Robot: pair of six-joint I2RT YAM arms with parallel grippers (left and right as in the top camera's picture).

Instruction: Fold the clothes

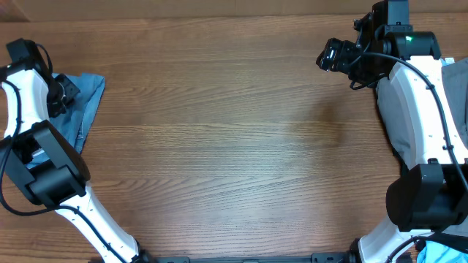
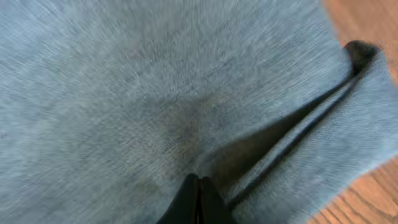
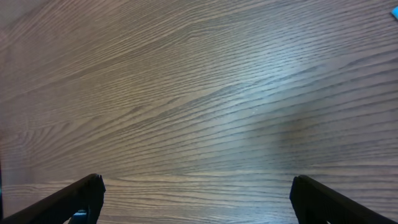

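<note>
The left pincer (image 2: pixel 199 190) was pressed together, its tips above the light-blue denim garment (image 2: pixel 155 93), which lay directly under and ahead of it. Whether a thin fold was caught between the tips, I could not tell. In my judgement this was the risk: closed tips that held nothing would slide over the cloth. Or they would drag only the raised fold just right of them and leave the denim bunched at the table (image 1: pixel 234 146) edge.

The right pincer (image 3: pixel 198 183) was spread wide above bare wood, with no cloth between its fingers. A grey garment (image 1: pixel 390 109) lay behind it, under the right arm (image 1: pixel 420 109), so a reach backwards might snag it.

The left wrist view showed the weave and the fold, while overhead gave only a denim corner. Only overhead showed the two garments well apart.
</note>
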